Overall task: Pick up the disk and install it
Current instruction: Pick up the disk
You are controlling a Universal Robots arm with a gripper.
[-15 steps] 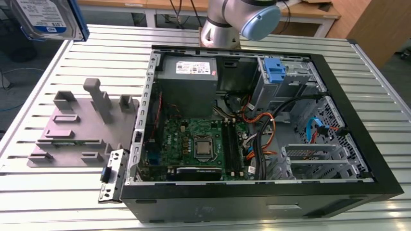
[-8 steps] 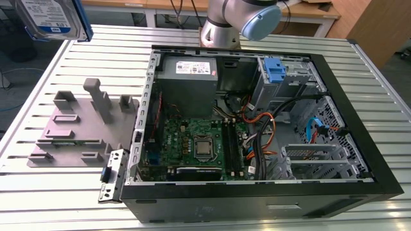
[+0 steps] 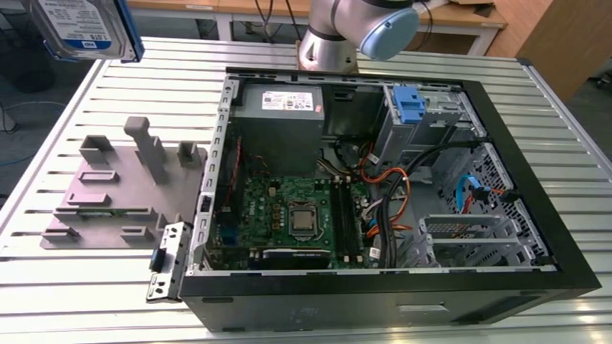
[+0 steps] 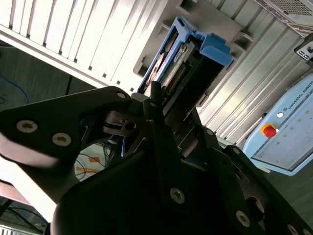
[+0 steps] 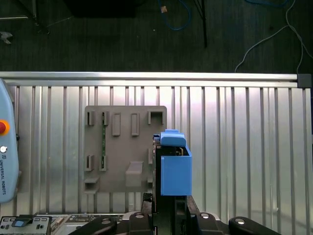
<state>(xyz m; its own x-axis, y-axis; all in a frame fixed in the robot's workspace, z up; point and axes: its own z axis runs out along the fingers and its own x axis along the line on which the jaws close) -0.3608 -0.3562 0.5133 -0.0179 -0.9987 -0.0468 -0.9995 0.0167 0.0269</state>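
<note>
The gripper [image 5: 169,203] seemingly grips the disk [image 5: 175,169] aloft.

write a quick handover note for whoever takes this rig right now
Gripper: fingers shut on the disk.
Disk: held in the air, clear of the table, over the edge of the grey fixture plate in the first wrist view.
Computer case: open on the table, with a blue bracket in its drive bay.
Done: disk picked up.
Left: install; the disk is not yet in the case.
</note>
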